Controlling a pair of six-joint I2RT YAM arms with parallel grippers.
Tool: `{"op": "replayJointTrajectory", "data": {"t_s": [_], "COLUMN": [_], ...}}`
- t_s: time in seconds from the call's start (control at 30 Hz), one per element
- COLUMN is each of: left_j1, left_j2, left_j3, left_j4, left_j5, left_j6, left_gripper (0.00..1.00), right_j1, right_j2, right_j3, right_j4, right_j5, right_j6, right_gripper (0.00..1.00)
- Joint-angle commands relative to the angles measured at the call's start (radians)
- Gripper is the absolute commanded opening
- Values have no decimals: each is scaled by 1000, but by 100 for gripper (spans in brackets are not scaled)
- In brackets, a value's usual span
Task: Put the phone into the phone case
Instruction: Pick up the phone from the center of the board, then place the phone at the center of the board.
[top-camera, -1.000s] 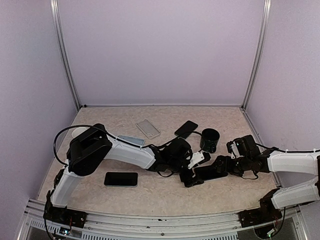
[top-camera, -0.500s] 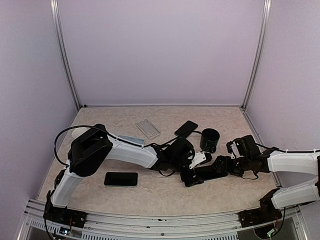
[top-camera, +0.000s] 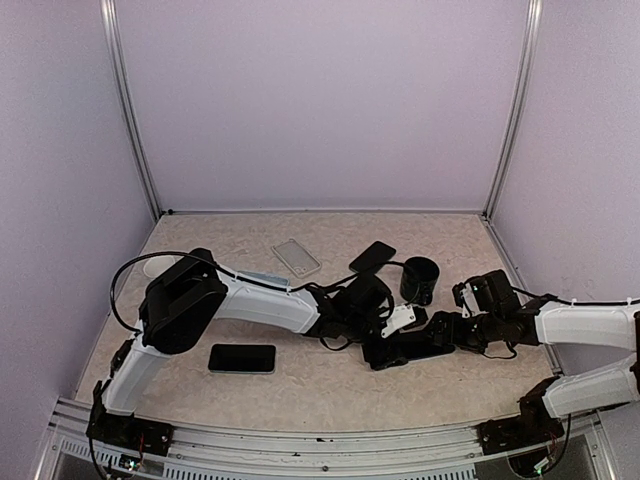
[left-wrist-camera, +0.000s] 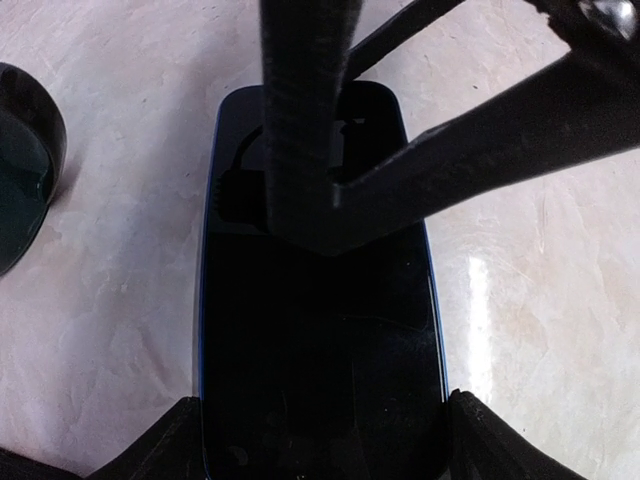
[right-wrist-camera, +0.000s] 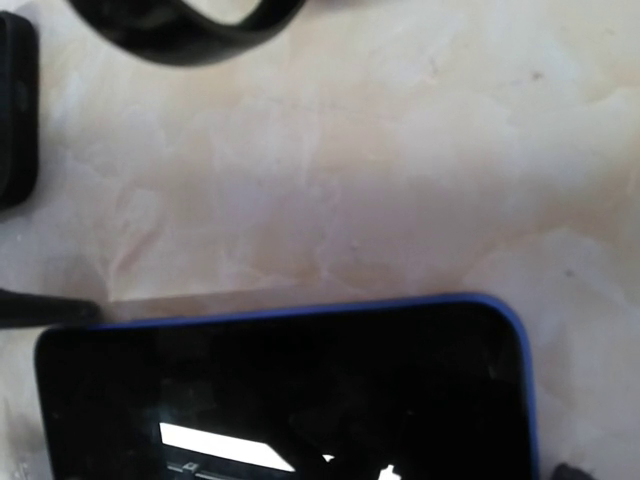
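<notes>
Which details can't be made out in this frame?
Top external: left gripper and right gripper cover the phone; whether it sits fully in its blue case is hidden.
Left wrist: bottom edge cuts off the phone's near end.
Right wrist: blurred; own fingers out of frame.

I read the left arm (top-camera: 262, 302) as reaching from its near-left base to the right across the table, elbow raised and wrist low near centre. The left gripper (top-camera: 392, 332) points right and downward. Its fingers (left-wrist-camera: 178, 445) stand spread, one against each long edge of the phone (left-wrist-camera: 320, 350). The right arm (top-camera: 585, 322) folds back from its near-right base and extends left, forearm low and nearly level. The right gripper (top-camera: 438, 336) points left, nearly meeting the left gripper. I cannot determine its jaw opening.
</notes>
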Motion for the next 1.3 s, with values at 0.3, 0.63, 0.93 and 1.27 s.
{"op": "replayJointTrajectory", "data": {"t_s": [0.3,0.63,0.93,1.27], "left_j1": [-4,5,17,18], "left_j2": [66,9,-65,-139], "left_j3": [21,-59,-143,-220], "left_j4": [-145,-3,106,170], "left_j5": [34,-27,-33,-12], "left_j6": [23,-28,-40,-38], "left_gripper": [55,40,25,8], "right_j1": [-7,-7,-7,-9], "right_j2": [-20,-35,-62,-49], "right_j3": [-1,1,42,74], "right_j4": [-12,-12,-69,-81], "right_j5": [-12,-32,-5,-13], "right_j6": [-6,-10,-42,-76], "right_gripper": [100,100,100,100]}}
